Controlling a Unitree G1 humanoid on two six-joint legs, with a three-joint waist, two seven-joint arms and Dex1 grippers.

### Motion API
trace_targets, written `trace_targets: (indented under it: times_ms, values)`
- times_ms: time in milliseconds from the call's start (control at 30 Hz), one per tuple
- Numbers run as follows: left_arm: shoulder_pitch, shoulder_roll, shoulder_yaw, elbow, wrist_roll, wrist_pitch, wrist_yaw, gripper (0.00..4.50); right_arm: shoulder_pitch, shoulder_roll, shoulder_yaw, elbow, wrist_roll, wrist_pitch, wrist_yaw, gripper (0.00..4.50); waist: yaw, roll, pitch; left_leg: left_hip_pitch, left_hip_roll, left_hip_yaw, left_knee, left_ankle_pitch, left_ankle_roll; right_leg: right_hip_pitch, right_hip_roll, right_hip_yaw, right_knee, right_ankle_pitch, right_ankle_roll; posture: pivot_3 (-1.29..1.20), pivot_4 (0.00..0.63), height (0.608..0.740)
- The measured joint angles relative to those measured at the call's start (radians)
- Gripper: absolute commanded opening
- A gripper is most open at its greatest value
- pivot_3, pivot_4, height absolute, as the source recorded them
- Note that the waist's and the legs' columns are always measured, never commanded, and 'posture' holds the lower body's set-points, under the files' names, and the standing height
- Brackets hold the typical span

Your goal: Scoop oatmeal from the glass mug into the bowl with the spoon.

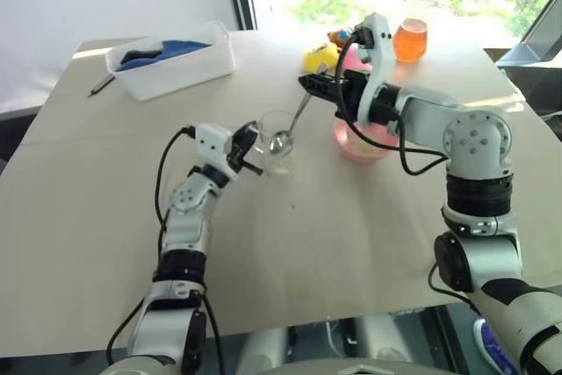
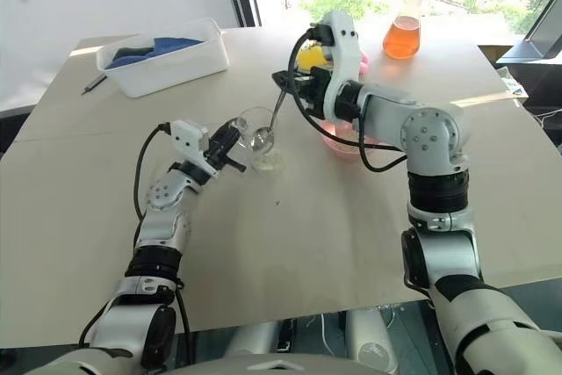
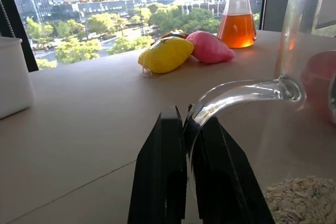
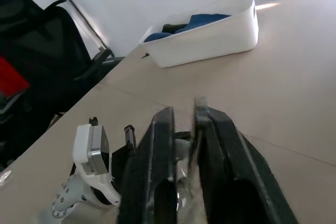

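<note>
Oatmeal (image 3: pixel 302 199), pale dry flakes, sits loose in the clear glass mug (image 1: pixel 277 140), light and spill-prone. Left gripper (image 3: pixel 191 145) clamps the mug's handle; right gripper (image 1: pixel 327 87) pinches the slim silver spoon (image 1: pixel 290 129) high on its handle, bowl dipped inside

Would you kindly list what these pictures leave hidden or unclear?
- Bowl: head views, contents hidden behind the right arm.
- Spoon: whether its scoop holds oatmeal is too small to tell.
- Glass mug: left wrist view, cut off by the picture's edge.
</note>
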Motion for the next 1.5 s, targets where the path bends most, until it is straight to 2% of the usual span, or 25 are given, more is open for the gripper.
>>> trace_targets:
  times_ms: [67, 367, 533, 767, 933, 1133, 1267, 1333, 1367, 1500]
  values:
    - [0.006, -0.001, 0.0, -0.008, -0.002, 0.007, 0.005, 0.0, 0.0, 0.001, 0.002, -0.006, -0.019, -0.016, 0.008, 2.73, 0.001, 0.0, 0.0, 0.0, 0.0, 0.0, 0.0, 0.0, 0.0, 0.0, 0.0, 0.0, 0.0, 0.0, 0.0, 0.0, 0.15, 0.74]
    - [0.018, -0.003, 0.0, -0.017, -0.019, 0.013, 0.012, 0.0, -0.035, -0.044, -0.064, 0.07, -0.163, -0.159, 0.008, 2.73, 0.001, 0.0, 0.0, 0.0, 0.0, 0.0, 0.0, 0.0, 0.0, 0.0, 0.0, 0.0, 0.0, 0.0, 0.0, 0.0, 0.15, 0.74]
    - [0.019, -0.003, 0.0, -0.015, -0.012, 0.009, 0.019, 1.95, -0.035, -0.045, -0.07, 0.096, -0.204, -0.188, 0.017, 2.81, 0.001, 0.0, 0.0, 0.0, 0.0, 0.0, 0.0, 0.0, 0.0, 0.0, 0.0, 0.0, 0.0, 0.0, 0.0, 0.0, 0.15, 0.74]
    - [0.036, 0.004, 0.0, -0.028, -0.031, 0.028, -0.003, 1.95, -0.046, -0.049, -0.087, 0.121, -0.232, -0.214, 0.034, 2.81, 0.001, 0.0, 0.0, 0.0, 0.0, 0.0, 0.0, 0.0, 0.0, 0.0, 0.0, 0.0, 0.0, 0.0, 0.0, 0.0, 0.15, 0.74]
    - [0.14, 0.038, 0.001, -0.167, -0.076, 0.093, -0.043, 1.95, -0.001, -0.095, -0.092, 0.076, -0.235, -0.218, 0.083, 2.81, 0.003, 0.0, 0.0, -0.001, 0.0, -0.001, -0.001, 0.0, 0.0, 0.0, -0.001, 0.0, -0.002, 0.0, 0.0, 0.0, 0.15, 0.74]
    - [0.344, 0.132, 0.024, -0.477, -0.238, 0.302, -0.122, 1.95, 0.244, -0.213, -0.116, -0.067, -0.23, -0.224, 0.178, 2.81, 0.008, 0.0, 0.0, -0.003, 0.0, -0.003, -0.001, 0.0, 0.0, 0.001, -0.002, -0.002, -0.005, 0.0, 0.0, 0.0, 0.15, 0.74]
    - [0.441, 0.191, 0.078, -0.6, -0.299, 0.383, -0.142, 1.95, 0.436, -0.268, -0.128, -0.193, -0.215, -0.271, 0.29, 2.81, 0.009, 0.001, 0.001, -0.001, 0.0, -0.003, -0.002, -0.001, 0.001, 0.001, -0.001, -0.002, -0.004, 0.0, 0.0, 0.0, 0.15, 0.74]
    - [0.52, 0.205, 0.085, -0.68, -0.321, 0.409, -0.151, 1.95, 0.584, -0.312, -0.125, -0.283, -0.226, -0.347, 0.372, 2.81, 0.011, 0.0, 0.0, -0.001, 0.001, -0.004, -0.002, -0.001, 0.001, 0.003, -0.001, -0.003, -0.006, 0.0, 0.0, 0.0, 0.15, 0.74]
    - [0.599, 0.215, 0.093, -0.731, -0.327, 0.423, -0.156, 1.95, 0.723, -0.336, -0.124, -0.32, -0.238, -0.398, 0.436, 2.81, 0.013, 0.0, 0.0, 0.0, 0.001, -0.004, -0.003, -0.001, 0.001, 0.005, 0.0, -0.004, -0.01, 0.0, 0.0, 0.0, 0.15, 0.74]
    - [0.72, 0.221, 0.099, -0.776, -0.312, 0.468, -0.135, 1.95, 0.935, -0.357, -0.121, -0.318, -0.282, -0.524, 0.561, 2.81, 0.016, 0.002, 0.001, 0.005, 0.001, -0.003, -0.003, -0.002, 0.003, 0.011, 0.0, -0.002, -0.013, 0.001, 0.002, 0.0, 0.15, 0.74]
